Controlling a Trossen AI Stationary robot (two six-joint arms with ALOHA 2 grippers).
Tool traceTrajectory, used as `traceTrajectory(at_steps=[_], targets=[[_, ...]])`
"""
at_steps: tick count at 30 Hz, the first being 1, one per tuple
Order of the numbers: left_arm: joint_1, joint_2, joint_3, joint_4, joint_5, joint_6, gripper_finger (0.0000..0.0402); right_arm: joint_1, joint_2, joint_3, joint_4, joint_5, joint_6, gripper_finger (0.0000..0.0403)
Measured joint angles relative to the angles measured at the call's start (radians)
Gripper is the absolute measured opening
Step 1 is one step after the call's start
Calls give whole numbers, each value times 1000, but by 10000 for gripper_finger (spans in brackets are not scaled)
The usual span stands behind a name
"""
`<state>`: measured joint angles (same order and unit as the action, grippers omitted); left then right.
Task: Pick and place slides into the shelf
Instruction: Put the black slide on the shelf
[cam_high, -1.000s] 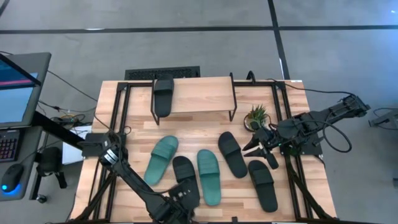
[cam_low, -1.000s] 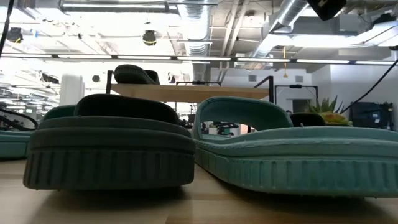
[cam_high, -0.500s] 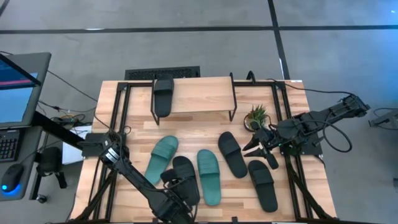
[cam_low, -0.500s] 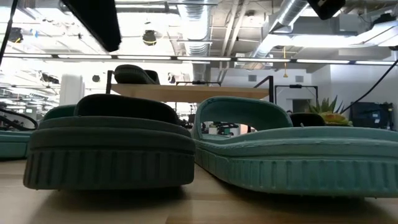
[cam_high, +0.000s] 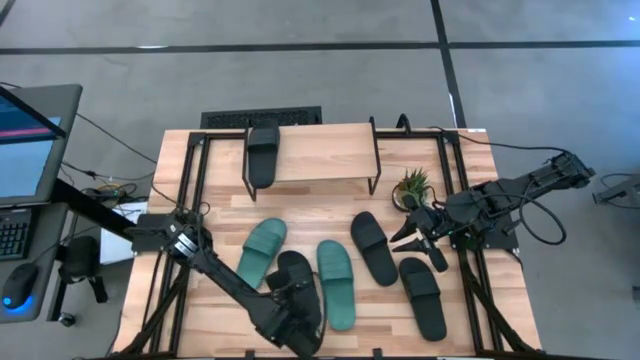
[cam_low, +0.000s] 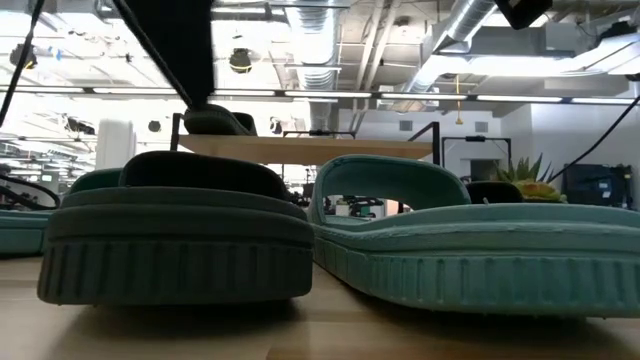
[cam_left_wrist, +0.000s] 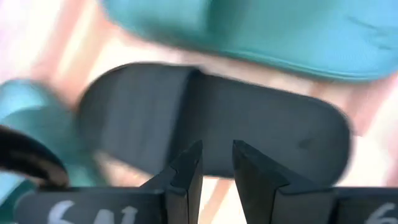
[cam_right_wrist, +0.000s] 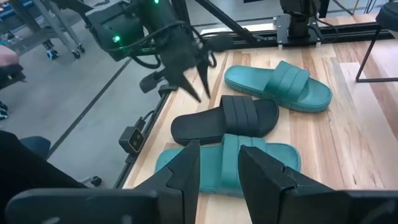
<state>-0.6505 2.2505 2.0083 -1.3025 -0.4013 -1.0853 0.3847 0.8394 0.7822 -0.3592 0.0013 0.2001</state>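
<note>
In the high view, the left gripper (cam_high: 290, 325) near the bottom edge sits over the heel end of a black slide (cam_high: 299, 288) and hides that part. The left wrist view is smeared: a dark slide (cam_left_wrist: 217, 130) across the centre and a teal slide (cam_left_wrist: 280, 31) cut by the top edge show no strap detail. In the low view, a dark arm link (cam_low: 180, 50) at upper left is cut by the top edge. The shelf (cam_low: 300, 148) shows only in a narrow band behind the near slides.
</note>
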Motion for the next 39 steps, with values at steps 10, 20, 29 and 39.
traceTrajectory(at_steps=[10,20,29,39], targets=[[-15,98,198,-187,-17,34,77,2,0,0,-21,-1,8,98],[-52,175,312,-266,-81,43,77,0,0,-1,-29,0,1,98],[-34,175,295,-269,-84,73,77,0,0,-1,-30,-1,1,98],[1,175,295,-269,-64,98,82,0,0,-1,-29,-1,0,98]])
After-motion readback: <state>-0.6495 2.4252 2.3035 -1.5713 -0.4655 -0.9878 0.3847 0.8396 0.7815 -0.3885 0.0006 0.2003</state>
